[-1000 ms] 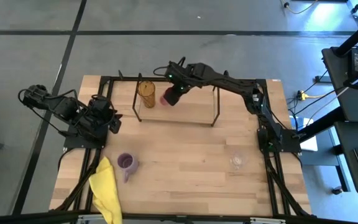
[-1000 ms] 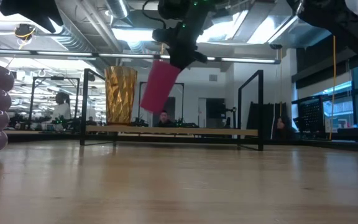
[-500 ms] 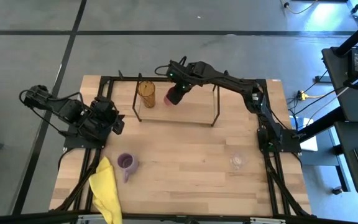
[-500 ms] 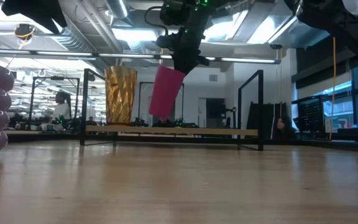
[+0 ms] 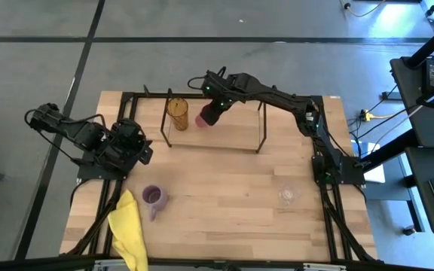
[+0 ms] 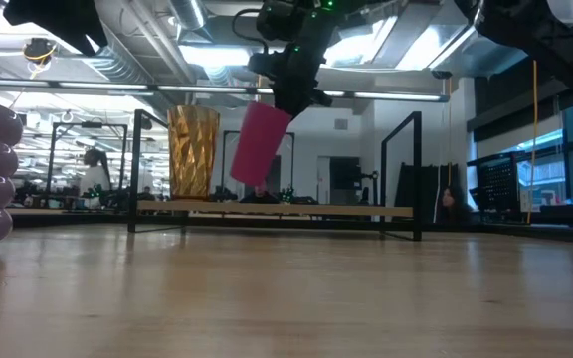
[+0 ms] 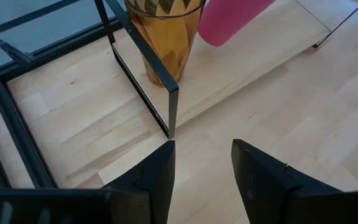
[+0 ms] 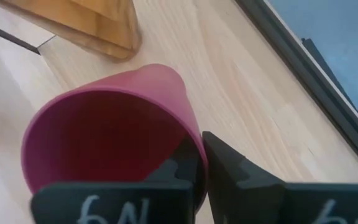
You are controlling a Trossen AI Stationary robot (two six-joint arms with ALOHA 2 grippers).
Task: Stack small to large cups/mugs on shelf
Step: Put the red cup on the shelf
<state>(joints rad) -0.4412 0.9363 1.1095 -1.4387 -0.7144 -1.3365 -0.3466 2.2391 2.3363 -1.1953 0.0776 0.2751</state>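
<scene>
Gripping the red cup point(image 6: 258, 144) by its rim, the right gripper point(image 5: 213, 110) holds it tilted above the shelf point(image 6: 267, 210), beside the amber tumbler point(image 6: 193, 152); probably not touching. Next: level it, lower. The left gripper point(image 7: 202, 163) waits apart.

Matt, seemingly plastic red cup point(image 8: 107, 140)

Red cup point(image 6: 259, 142) nearer amber tumbler point(image 6: 193, 152)

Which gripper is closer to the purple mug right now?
Left. The left gripper hovers open well above the table's left side, a short way behind the purple mug. The right gripper is over the shelf, holding the red cup.
</scene>
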